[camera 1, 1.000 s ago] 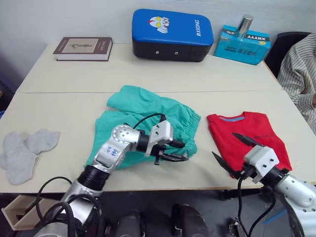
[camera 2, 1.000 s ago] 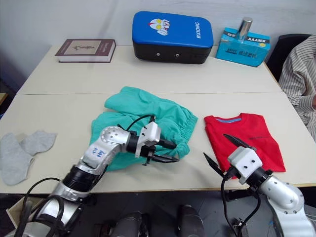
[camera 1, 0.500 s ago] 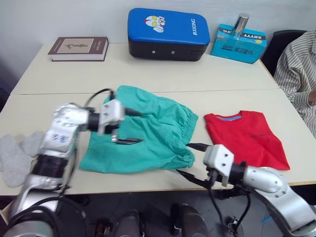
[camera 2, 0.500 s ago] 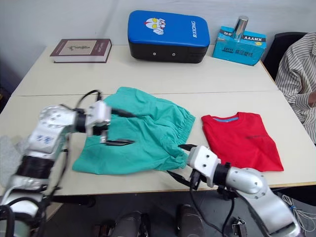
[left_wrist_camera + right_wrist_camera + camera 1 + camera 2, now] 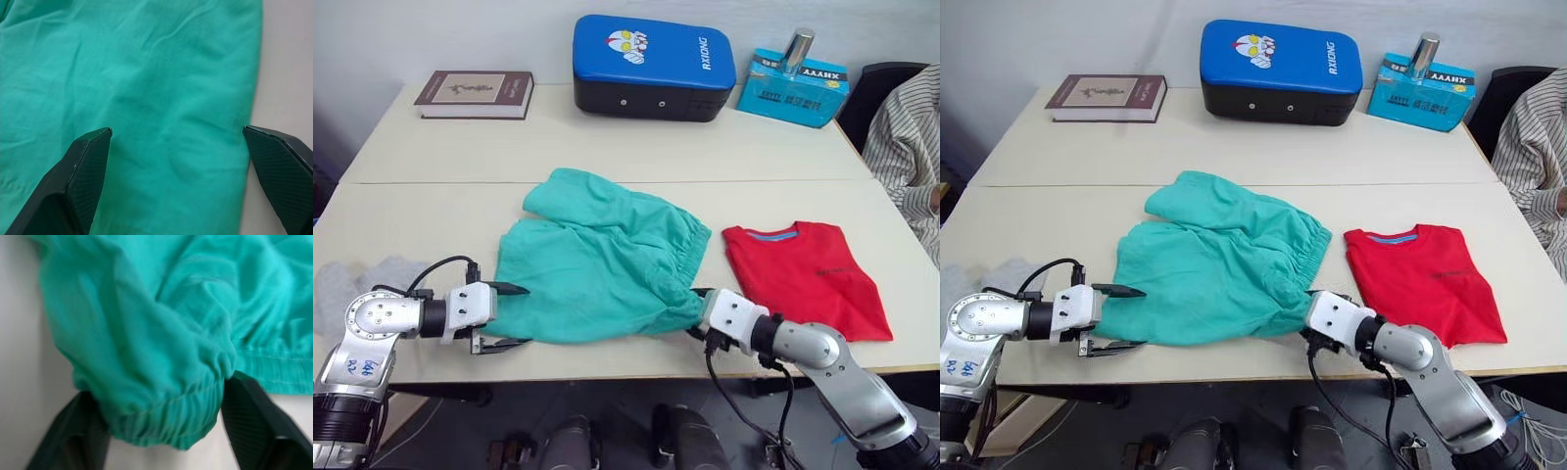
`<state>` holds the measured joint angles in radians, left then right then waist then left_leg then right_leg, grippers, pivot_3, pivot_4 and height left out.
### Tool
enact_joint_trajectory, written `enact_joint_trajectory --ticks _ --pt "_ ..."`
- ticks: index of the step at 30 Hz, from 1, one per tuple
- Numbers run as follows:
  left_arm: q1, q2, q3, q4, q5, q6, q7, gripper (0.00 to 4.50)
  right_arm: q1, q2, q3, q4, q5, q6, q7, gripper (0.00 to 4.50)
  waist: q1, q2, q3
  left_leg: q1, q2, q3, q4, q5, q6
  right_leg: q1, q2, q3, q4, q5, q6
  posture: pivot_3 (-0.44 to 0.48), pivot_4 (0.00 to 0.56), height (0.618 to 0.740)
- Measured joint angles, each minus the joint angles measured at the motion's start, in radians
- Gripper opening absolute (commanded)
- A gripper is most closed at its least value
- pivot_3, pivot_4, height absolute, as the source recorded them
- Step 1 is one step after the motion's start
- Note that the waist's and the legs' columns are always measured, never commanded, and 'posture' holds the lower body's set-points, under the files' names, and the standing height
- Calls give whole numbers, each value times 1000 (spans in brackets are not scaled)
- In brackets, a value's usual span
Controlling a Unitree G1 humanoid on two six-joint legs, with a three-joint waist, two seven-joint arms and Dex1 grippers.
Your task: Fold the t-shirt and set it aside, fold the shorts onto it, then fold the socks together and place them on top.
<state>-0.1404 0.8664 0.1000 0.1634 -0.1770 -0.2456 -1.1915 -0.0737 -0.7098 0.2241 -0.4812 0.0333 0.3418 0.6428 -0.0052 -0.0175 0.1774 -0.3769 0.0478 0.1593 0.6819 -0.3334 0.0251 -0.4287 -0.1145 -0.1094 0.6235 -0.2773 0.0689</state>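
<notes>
Left eye view shows the shorts [image 5: 597, 259] spread near the table's [image 5: 607, 147] front edge, long axis running along it, with me at both ends. My left gripper [image 5: 504, 315] gapes wide at the near left hem, fabric between its fingers, not yet pinched. My right gripper [image 5: 1310, 315] straddles the bunched waistband corner, fingers apart around it. The t-shirt [image 5: 803, 279] lies folded toward the right edge; the socks [image 5: 352, 284] toward the left.

Shorts [image 5: 597, 259] between socks [image 5: 342, 284] leftward and t-shirt [image 5: 803, 274] rightward
</notes>
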Motion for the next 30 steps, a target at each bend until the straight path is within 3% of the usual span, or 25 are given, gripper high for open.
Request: enact_joint_trajectory --ticks 6,12,15,19,23,27,30 --pt "-35 14 7 136 23 -119 48 2672 -8 19 -8 23 1 -35 2 28 -1 2 -1 3 0 3 -1 0 0 0 0 -1 2 0 -1 0 150 740" --pt "-41 14 -19 185 31 -149 68 824 -33 45 -27 59 5 -44 3 0 0 7 -4 5 0 4 -1 0 0 1 0 -1 3 0 -1 0 150 740" --pt "-7 12 -13 132 -36 -38 43 23 -38 46 -36 65 5 -53 12 0 -1 8 -4 5 0 4 -1 0 0 1 0 0 3 0 -1 0 150 740" --pt "14 9 3 37 -136 180 34 954 -39 50 -37 85 7 -58 25 0 1 5 -3 4 0 4 -1 0 0 0 1 0 3 0 -1 0 150 740" --pt "62 62 44 -95 -212 285 -24 2208 -41 69 -35 90 7 -60 32 0 -5 4 -2 3 1 5 -1 -1 -1 0 1 1 2 0 -1 0 150 740" --pt "115 96 77 -123 -200 212 -78 3465 -42 79 -35 95 6 -62 42 0 -20 4 -2 3 1 5 -2 -1 -2 -1 1 1 2 -1 -2 0 150 740" --pt "121 87 72 -62 -108 63 -63 4489 -44 87 -35 98 6 -65 44 0 -23 4 -2 3 1 5 -2 -1 -2 -1 1 1 2 -2 -2 0 150 740"
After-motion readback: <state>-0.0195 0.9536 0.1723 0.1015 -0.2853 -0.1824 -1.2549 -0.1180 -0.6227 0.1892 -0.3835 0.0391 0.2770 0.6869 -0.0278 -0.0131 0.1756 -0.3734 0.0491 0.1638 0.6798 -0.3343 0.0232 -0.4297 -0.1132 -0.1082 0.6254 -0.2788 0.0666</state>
